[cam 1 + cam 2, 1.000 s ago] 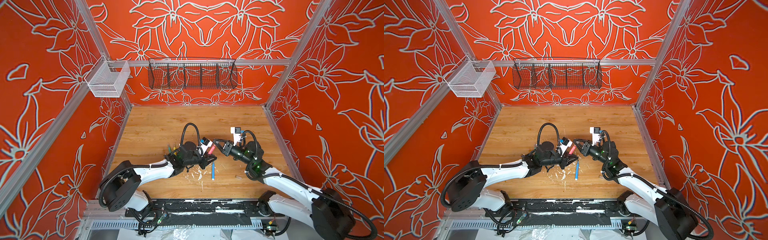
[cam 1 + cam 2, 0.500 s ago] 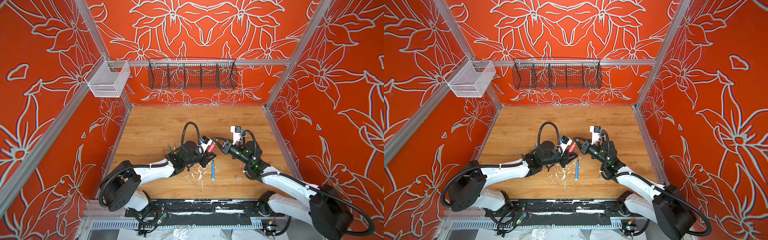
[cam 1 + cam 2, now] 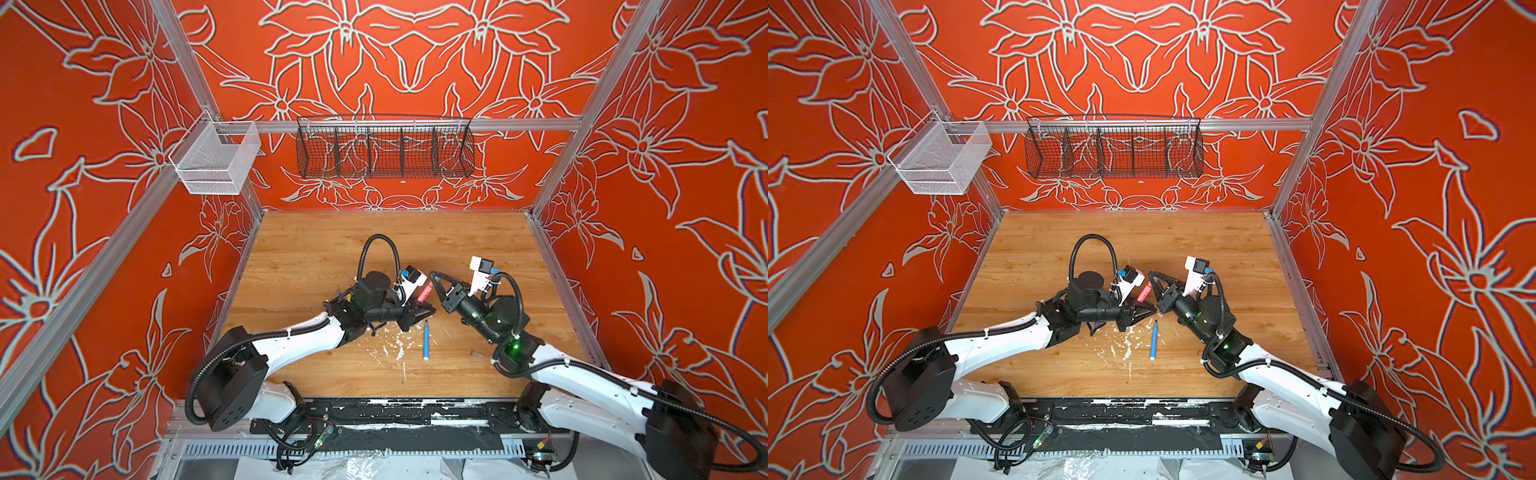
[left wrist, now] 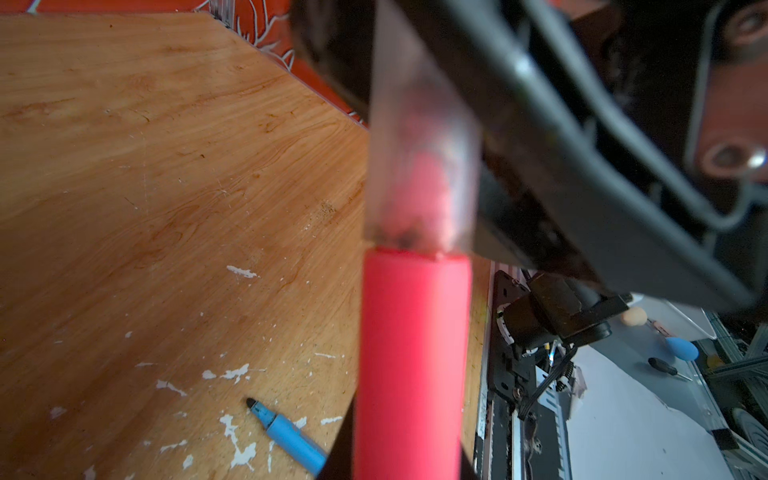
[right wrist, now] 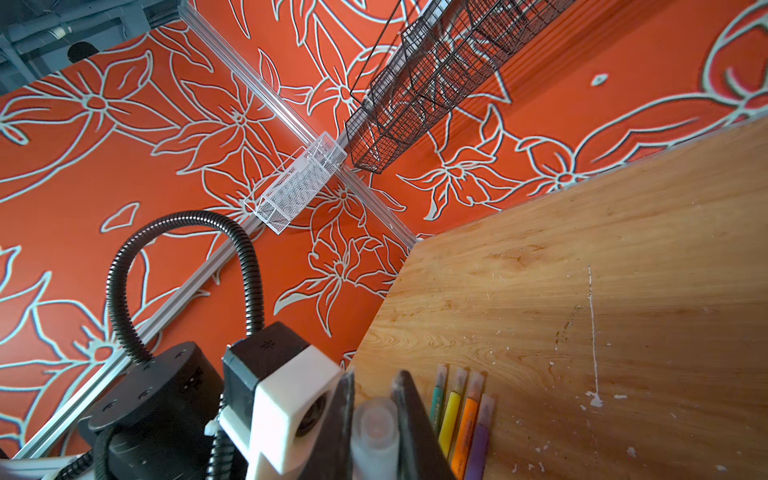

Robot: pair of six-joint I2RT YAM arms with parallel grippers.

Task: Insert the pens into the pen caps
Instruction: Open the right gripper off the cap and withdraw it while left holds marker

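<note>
My left gripper (image 3: 417,312) is shut on the pink-red pen (image 3: 424,292), whose tip slants up toward my right gripper (image 3: 432,277). In the left wrist view a clear pen cap (image 4: 419,166) sits over the pink-red pen's (image 4: 411,365) tip, down to the barrel's shoulder. The right wrist view shows my right gripper (image 5: 374,432) shut on that cap (image 5: 374,419). A blue pen (image 3: 426,340), uncapped, lies on the table below the grippers. Green, yellow, orange and purple capped pens (image 5: 457,415) lie side by side past my right gripper.
White paint flecks (image 3: 395,345) mark the wooden table (image 3: 332,249) near the blue pen. A small clear piece (image 3: 477,354) lies beside my right arm. A black wire basket (image 3: 384,147) hangs on the back rail and a white mesh basket (image 3: 216,160) on the left rail.
My right gripper's jaws have drawn in slightly on the cap. Both grippers, pen and cap have risen a little.
</note>
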